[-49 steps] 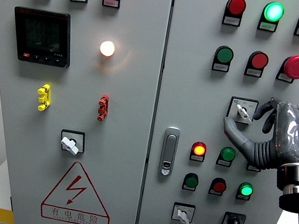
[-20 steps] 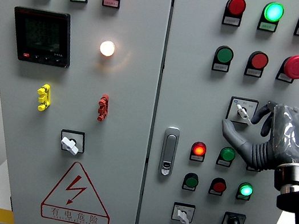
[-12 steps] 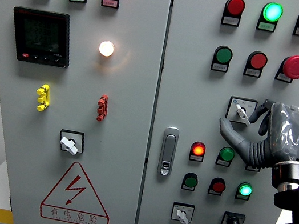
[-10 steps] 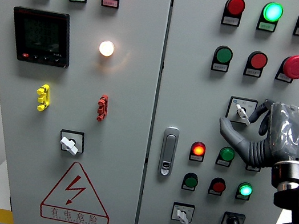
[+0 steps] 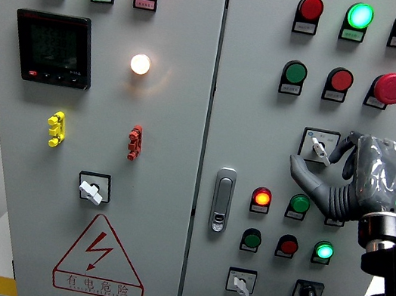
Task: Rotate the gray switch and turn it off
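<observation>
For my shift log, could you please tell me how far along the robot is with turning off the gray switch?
Done: the right hand has reached the gray switch on the right door. In hand: thumb and fingers are spread around the knob, not visibly clamped. Left: grip and rotate; the knob's pointer sits tilted up-left. The left hand is not in view.

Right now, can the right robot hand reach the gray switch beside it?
Probably yes. The right robot hand is already at the gray switch, thumb below, fingers to its right, with nothing between them.
</observation>
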{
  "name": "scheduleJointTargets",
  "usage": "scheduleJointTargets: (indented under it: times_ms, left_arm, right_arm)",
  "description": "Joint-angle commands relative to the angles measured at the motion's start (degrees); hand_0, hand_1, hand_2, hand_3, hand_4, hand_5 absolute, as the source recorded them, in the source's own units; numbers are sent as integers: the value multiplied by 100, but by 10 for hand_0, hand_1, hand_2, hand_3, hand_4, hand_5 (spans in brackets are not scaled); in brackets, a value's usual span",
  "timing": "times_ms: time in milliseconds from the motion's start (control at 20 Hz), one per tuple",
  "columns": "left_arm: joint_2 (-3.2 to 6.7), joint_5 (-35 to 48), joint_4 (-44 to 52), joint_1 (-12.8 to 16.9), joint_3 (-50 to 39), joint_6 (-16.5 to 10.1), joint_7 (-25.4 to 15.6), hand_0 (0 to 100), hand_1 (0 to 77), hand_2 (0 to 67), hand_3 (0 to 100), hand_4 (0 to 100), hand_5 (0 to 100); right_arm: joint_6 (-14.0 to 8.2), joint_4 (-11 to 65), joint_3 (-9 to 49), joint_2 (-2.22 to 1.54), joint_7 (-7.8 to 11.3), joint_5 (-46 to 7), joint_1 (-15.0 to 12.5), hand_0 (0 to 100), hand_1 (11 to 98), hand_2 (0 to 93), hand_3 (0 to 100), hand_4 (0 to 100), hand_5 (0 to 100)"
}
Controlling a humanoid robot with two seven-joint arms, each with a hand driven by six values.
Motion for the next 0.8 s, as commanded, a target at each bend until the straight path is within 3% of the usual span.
scheduleJointTargets:
  times_ms: [0,750]
  left_arm:
    - [-2,-1,0,0,0,0,-2,0,0,132,183,95,118]
    - [-2,8,0,0,0,0,-2,0,0,132,183,95,118]
  right_arm:
    - [-4,-21,-8,0,-9,0,4,0,358,710,945,1000,964]
    - [-13,-126,-87,0,-53,0,127,89,329,722,967,1000,965]
